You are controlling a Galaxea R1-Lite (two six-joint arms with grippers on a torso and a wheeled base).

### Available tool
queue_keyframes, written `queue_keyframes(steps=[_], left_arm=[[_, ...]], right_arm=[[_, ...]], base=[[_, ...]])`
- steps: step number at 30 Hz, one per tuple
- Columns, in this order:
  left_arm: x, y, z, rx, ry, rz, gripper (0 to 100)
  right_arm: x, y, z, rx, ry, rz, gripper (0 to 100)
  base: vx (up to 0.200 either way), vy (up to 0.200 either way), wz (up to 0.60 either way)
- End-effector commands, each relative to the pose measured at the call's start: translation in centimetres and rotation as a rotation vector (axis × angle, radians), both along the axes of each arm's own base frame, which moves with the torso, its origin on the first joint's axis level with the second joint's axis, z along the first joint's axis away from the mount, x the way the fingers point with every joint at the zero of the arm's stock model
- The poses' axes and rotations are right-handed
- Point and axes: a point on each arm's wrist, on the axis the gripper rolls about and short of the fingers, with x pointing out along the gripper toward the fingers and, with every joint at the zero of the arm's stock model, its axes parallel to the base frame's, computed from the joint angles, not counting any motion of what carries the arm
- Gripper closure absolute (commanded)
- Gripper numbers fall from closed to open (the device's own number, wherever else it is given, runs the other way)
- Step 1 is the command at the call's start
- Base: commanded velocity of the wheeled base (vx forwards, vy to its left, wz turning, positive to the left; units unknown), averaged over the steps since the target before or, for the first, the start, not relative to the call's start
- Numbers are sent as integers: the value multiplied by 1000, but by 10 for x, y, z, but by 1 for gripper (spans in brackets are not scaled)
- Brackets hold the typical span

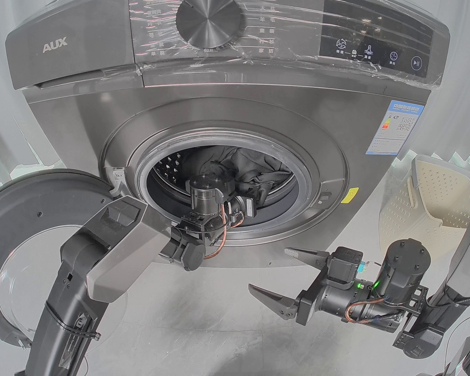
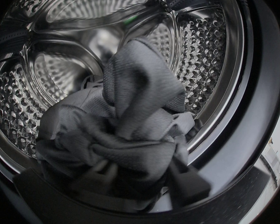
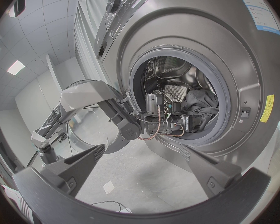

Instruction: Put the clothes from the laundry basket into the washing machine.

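Note:
The grey washing machine (image 1: 256, 108) stands with its round opening (image 1: 318, 184) uncovered. Dark grey clothes (image 1: 250, 168) lie bunched in the steel drum (image 2: 205, 56), toward the front rim. My left arm reaches through the opening; its gripper (image 2: 110, 184) is half open and closing, one finger on each side of the grey cloth (image 2: 137, 109), which is heaped between and above them. From the right wrist view, the left wrist (image 3: 165, 125) sits at the door seal against the clothes (image 3: 202, 105). My right gripper (image 1: 269, 270) hangs open and holds nothing, low in front of the machine.
The machine's door (image 1: 31, 236) is swung wide open on the left, beside my left arm. A cream perforated laundry basket (image 1: 438, 204) leans at the right of the machine, its visible inside bare. Grey floor (image 1: 209, 314) lies in front.

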Motion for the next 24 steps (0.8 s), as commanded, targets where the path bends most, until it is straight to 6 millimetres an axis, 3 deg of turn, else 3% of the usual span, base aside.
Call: queue_keyframes(steps=[1,10,17,24], left_arm=[[8,-2,-13,-1,4,11,100],[49,19,21,-76,-123,147,100],[56,33,23,-76,-118,188,100],[55,30,20,-73,-113,184,100]], right_arm=[[0,0,0,2,-2,2,0],[1,1,1,4,-4,2,0],[2,2,1,7,-7,3,0],[2,2,0,4,-4,5,0]], base=[[0,0,0],[0,0,0],[0,0,0],[0,0,0]])
